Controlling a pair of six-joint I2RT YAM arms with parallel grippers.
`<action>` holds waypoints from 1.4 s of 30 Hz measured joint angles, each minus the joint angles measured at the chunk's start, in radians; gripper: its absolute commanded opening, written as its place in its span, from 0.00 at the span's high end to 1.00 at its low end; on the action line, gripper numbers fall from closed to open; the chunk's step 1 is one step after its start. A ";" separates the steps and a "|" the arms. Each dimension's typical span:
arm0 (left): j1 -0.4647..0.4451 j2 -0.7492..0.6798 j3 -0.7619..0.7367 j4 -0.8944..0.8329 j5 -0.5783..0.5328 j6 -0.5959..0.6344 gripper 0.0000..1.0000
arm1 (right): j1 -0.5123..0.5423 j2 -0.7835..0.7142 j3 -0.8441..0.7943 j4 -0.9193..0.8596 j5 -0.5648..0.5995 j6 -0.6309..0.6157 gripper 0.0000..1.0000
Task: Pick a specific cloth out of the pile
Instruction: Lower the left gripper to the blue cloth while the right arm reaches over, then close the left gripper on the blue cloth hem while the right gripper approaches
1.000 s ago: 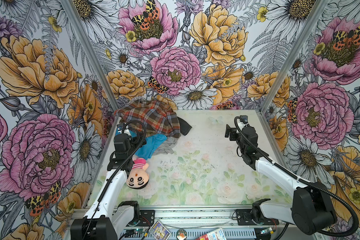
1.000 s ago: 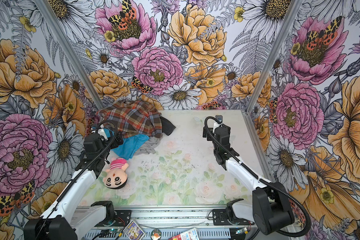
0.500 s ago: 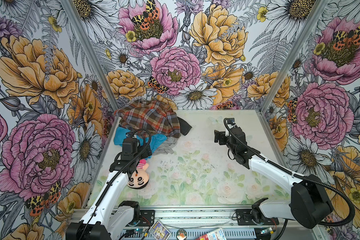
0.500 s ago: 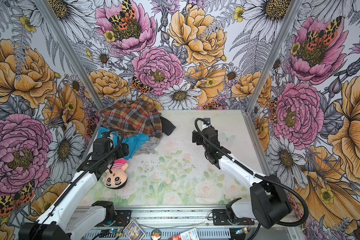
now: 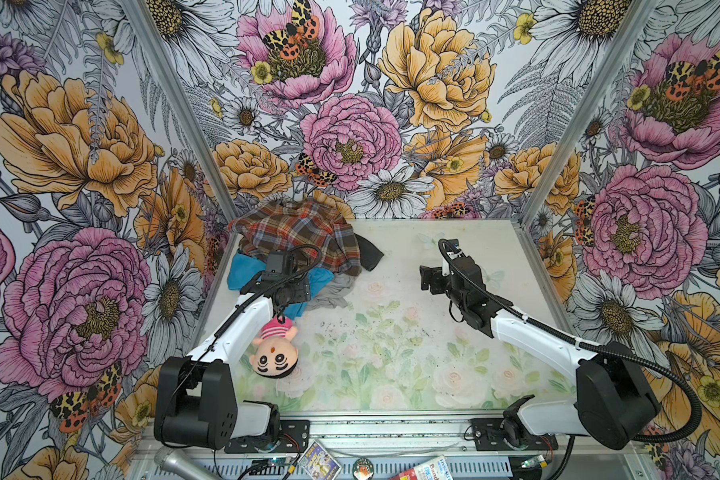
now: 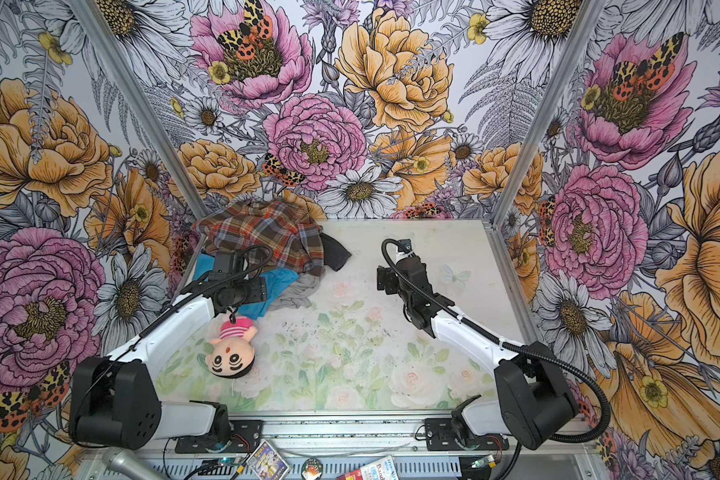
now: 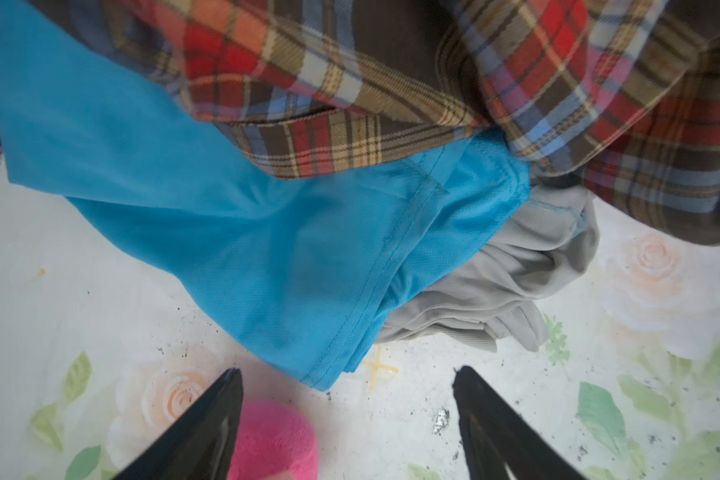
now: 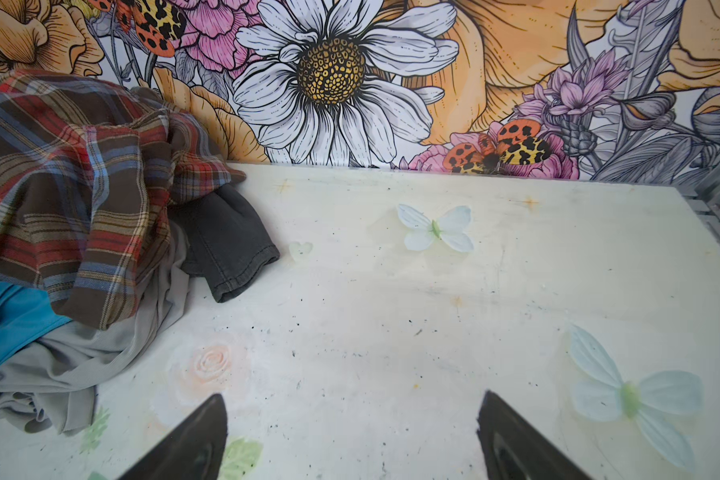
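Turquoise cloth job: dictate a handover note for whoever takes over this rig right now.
Left claw: open, empty, poised at a corner of the turquoise cloth.
Right claw: open, empty, above bare table.
The cloth lies on the near side of the pile, partly under the plaid shirt, against the grey garment.
Done: approach only, nothing gripped.
To do: grip the cloth, pull it clear.

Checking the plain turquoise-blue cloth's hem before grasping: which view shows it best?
Left wrist view: the turquoise-blue cloth shows large, hem clear. In both top views the left arm covers its middle; right wrist view shows only a corner.
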 measured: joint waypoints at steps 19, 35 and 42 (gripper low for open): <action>-0.055 0.174 0.032 -0.052 -0.098 0.069 0.44 | 0.000 0.040 0.002 0.001 0.000 -0.007 0.05; -0.055 0.261 0.032 -0.057 -0.099 0.084 0.58 | 0.128 0.117 0.016 0.086 -0.204 0.022 0.08; -0.046 0.302 0.049 -0.059 -0.099 0.092 0.68 | 0.220 0.174 0.059 0.115 -0.238 0.022 0.08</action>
